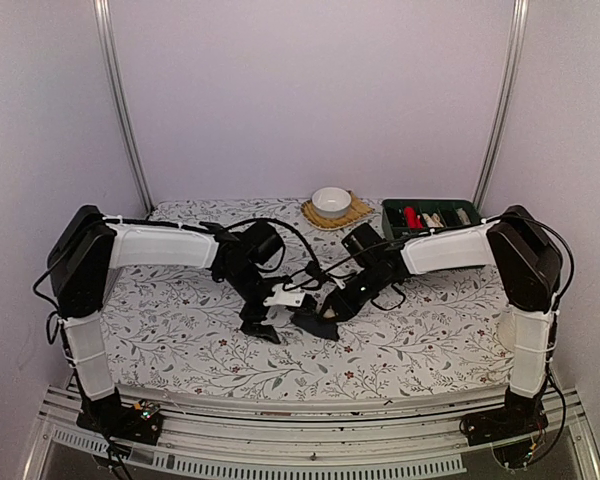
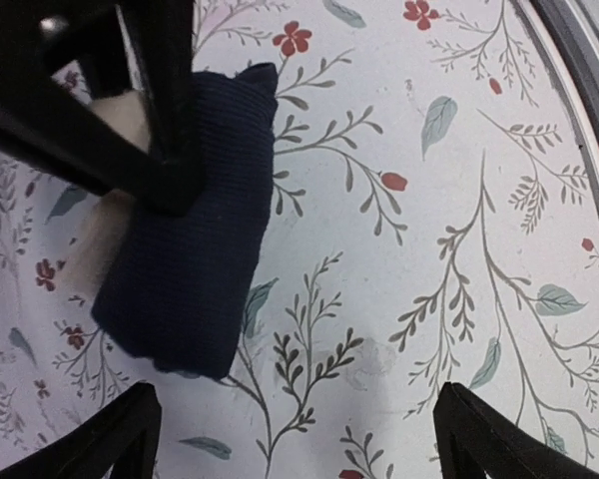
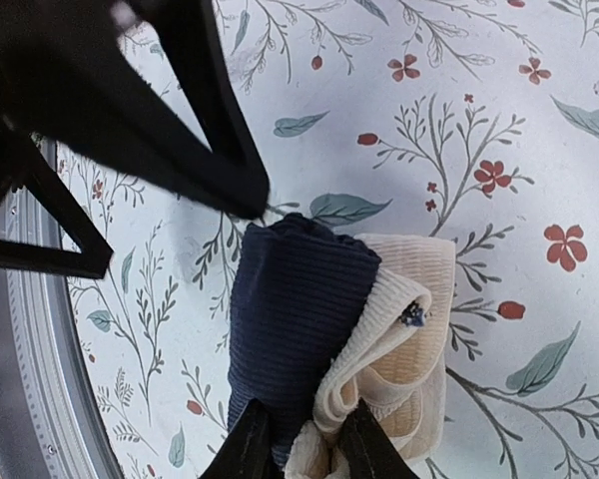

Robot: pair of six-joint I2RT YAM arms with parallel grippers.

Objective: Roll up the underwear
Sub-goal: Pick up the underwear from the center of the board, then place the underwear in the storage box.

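I see the underwear [image 3: 299, 319] as a snug roll, ribbed navy outside and cream inside, lying mid-table on the floral tablecloth [image 3: 459, 100], my right gripper [image 3: 304, 444] pinching its cream end, my left gripper [image 2: 298, 394] spread wide nearby.

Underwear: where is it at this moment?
In the right wrist view, the underwear lies rolled on the flowered tablecloth, mid-table, one end pinched by the right gripper; the open left gripper hangs on its left.
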